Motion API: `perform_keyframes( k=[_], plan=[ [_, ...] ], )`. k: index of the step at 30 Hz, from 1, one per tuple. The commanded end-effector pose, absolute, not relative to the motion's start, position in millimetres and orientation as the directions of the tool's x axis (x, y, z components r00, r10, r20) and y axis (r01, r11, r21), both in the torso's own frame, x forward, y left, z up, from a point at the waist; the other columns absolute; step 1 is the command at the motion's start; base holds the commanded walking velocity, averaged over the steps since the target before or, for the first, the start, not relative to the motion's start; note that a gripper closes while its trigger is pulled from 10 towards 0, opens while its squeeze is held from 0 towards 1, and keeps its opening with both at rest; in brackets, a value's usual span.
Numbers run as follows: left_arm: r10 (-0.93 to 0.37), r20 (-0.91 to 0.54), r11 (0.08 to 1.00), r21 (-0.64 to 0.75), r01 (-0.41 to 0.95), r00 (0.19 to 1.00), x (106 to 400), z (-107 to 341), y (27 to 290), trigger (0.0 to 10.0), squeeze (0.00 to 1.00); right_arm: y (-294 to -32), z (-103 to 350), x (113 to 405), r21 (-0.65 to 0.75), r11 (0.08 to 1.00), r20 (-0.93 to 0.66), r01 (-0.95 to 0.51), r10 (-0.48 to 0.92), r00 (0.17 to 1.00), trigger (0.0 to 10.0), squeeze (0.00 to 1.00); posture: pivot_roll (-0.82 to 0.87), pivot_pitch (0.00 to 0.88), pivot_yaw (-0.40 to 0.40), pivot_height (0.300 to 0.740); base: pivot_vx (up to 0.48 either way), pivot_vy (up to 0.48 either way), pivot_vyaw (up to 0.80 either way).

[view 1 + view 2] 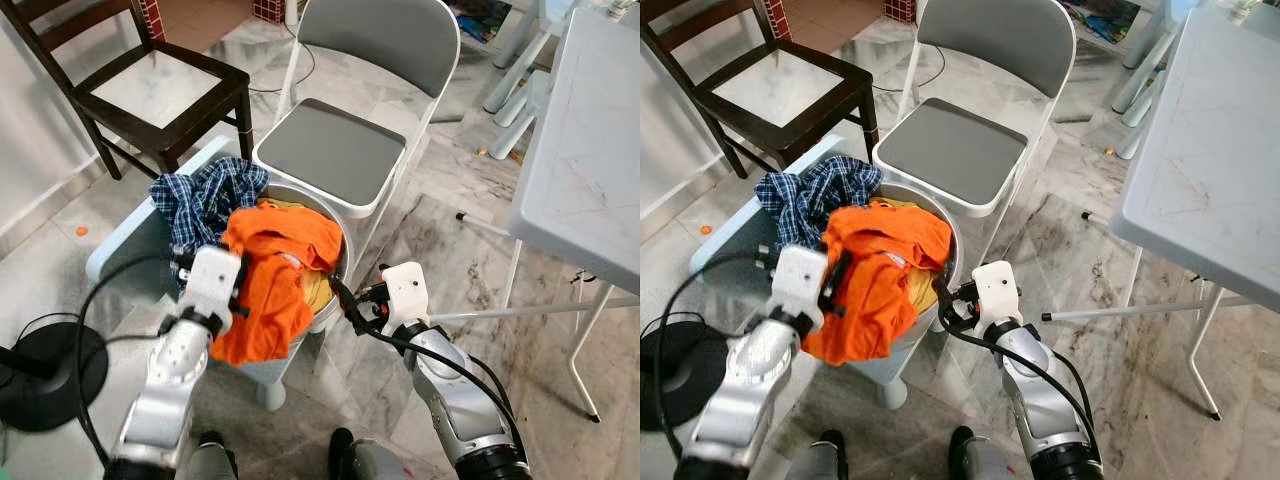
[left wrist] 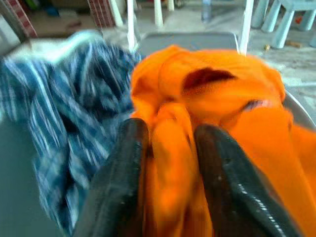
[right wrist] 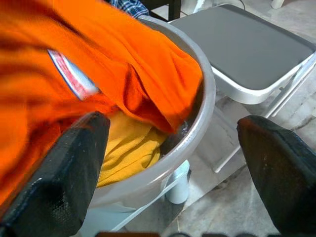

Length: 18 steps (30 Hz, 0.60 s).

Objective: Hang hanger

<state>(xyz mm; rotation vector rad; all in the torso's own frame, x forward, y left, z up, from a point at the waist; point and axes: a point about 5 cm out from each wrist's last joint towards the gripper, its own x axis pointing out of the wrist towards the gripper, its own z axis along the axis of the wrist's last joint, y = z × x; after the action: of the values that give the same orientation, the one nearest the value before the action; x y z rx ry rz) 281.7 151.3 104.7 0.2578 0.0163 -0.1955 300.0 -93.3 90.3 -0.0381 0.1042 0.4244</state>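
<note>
Left gripper (image 2: 168,163) is pinched on a fold of the orange shirt (image 1: 275,265), which drapes over the near rim of the basin (image 3: 197,128). Right gripper (image 3: 173,163) waits spread wide, empty, beside that rim. No hanger visible anywhere.

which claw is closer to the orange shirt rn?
Left. The left claw is pinching a fold of the orange shirt. The right claw is open beside the basin rim, off the shirt.
</note>
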Motion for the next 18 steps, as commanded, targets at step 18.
perform_keyframes(
  k=[18],
  plan=[
    [-0.152, 0.150, 0.941, 0.324, 0.096, 0.977, 294, 139, 162, 10.0, 1.00, -94, 81, 295, -0.027, 0.906, -0.146, -0.422, 0.414, 0.898, 10.0, 0.00, 0.16, 0.290, -0.124, 0.740, 0.000, 0.000, 0.00]
  ],
)
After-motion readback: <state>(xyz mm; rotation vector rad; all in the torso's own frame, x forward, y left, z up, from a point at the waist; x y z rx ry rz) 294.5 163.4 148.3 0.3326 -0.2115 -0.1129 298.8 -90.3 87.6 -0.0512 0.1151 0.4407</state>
